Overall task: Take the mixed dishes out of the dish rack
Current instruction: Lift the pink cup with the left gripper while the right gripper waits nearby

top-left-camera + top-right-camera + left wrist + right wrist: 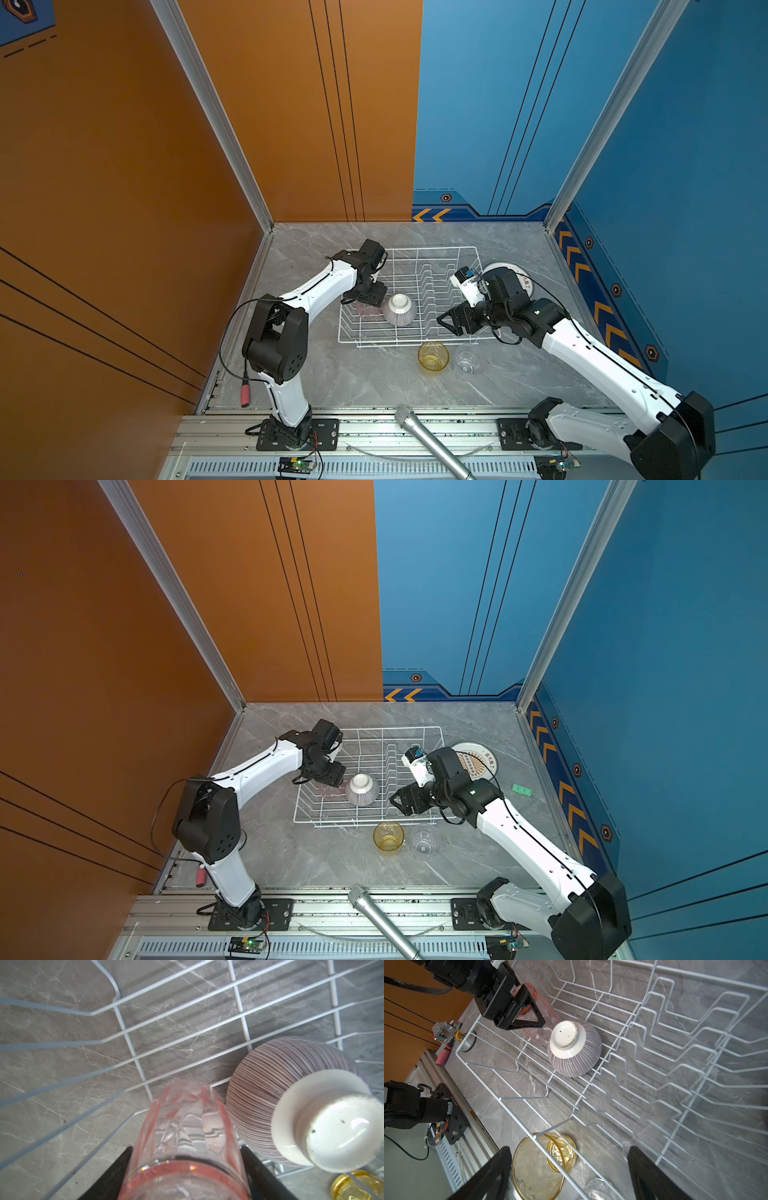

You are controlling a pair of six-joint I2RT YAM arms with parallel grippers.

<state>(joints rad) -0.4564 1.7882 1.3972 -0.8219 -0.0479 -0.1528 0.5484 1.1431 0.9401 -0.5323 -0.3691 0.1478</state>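
Note:
The white wire dish rack (432, 249) (390, 729) sits mid-table. Inside it, a striped white bowl (399, 309) (362, 789) (291, 1093) (575, 1051) rests upside down. A pink tumbler (185, 1126) (538, 1034) stands upside down next to the bowl, and my left gripper (187, 1148) (368, 301) is shut on it, one finger against each side. My right gripper (569, 1149) (446, 322) hangs open and empty over the rack's front right rim. An amber tumbler (433, 358) (542, 1163) and a clear tumbler (467, 359) stand on the table in front of the rack.
A stack of plates (478, 756) lies right of the rack, partly under my right arm. A small green block (521, 789) lies further right. A silver microphone (428, 440) pokes in over the front rail. A red tool (246, 395) lies at the front left.

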